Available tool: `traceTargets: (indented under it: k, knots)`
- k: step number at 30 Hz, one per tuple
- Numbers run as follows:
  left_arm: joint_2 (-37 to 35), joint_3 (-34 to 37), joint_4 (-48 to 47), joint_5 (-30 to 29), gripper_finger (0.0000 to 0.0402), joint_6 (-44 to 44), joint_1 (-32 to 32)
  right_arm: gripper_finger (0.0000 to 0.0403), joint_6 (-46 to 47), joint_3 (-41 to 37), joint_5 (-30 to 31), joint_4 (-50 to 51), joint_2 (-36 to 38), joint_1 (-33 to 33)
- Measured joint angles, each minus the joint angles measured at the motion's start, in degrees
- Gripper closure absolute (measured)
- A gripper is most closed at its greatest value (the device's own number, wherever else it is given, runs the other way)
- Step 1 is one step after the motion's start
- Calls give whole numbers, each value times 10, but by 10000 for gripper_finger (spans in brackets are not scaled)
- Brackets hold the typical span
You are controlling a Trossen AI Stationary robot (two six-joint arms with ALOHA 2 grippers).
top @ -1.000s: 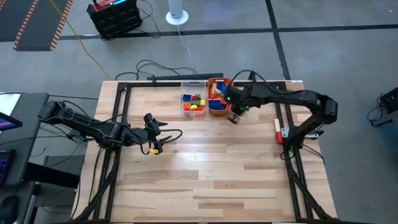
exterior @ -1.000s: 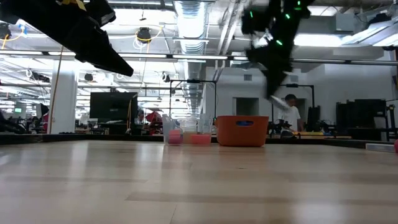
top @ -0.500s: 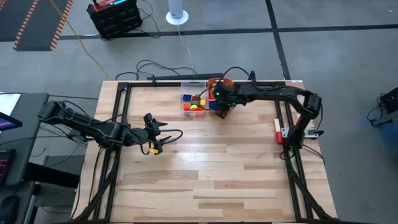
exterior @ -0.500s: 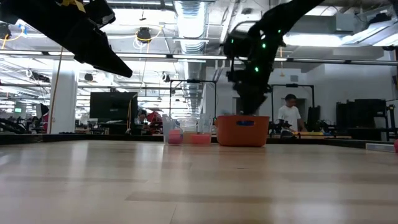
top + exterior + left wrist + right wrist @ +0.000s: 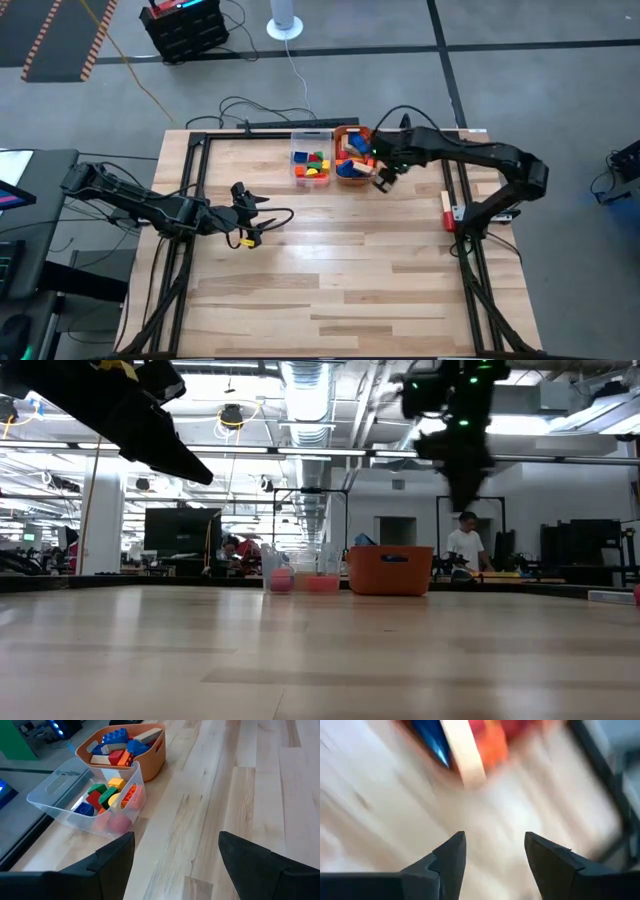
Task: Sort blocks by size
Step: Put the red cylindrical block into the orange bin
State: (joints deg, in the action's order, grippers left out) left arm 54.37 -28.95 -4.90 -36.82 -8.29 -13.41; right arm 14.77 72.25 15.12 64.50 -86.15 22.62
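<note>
Blocks [image 5: 112, 792] mostly lie in two tubs, worktop [image 5: 330, 260] bare but for two blocks by the right rail; right hand [image 5: 383, 180] spread, empty, sorting apparently near complete.

obstacles: clear tub [image 5: 311, 166], orange tub [image 5: 350, 160] touching, far edge; elsewhere mostly open

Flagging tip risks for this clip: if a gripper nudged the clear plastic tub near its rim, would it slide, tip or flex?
The clear plastic tub looks thin-walled, so it would likely flex a little. It sits low and wide with blocks inside, so it would probably slide, not tip. It stands close beside the orange tub, which might stop it that way.
</note>
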Motion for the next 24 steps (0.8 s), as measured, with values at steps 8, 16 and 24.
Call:
traceTargets:
  k: [8,16,24]
  knots:
    - [0,0,0,0,121,-9,0,169,120,-70,-107,213,-39,-21]
    - [0,0,1,0,121,-4,0,169,99,-151,-124,251,-123,-32]
    - [0,0,0,0,121,-4,0,169,96,-163,-133,240,-193,10]
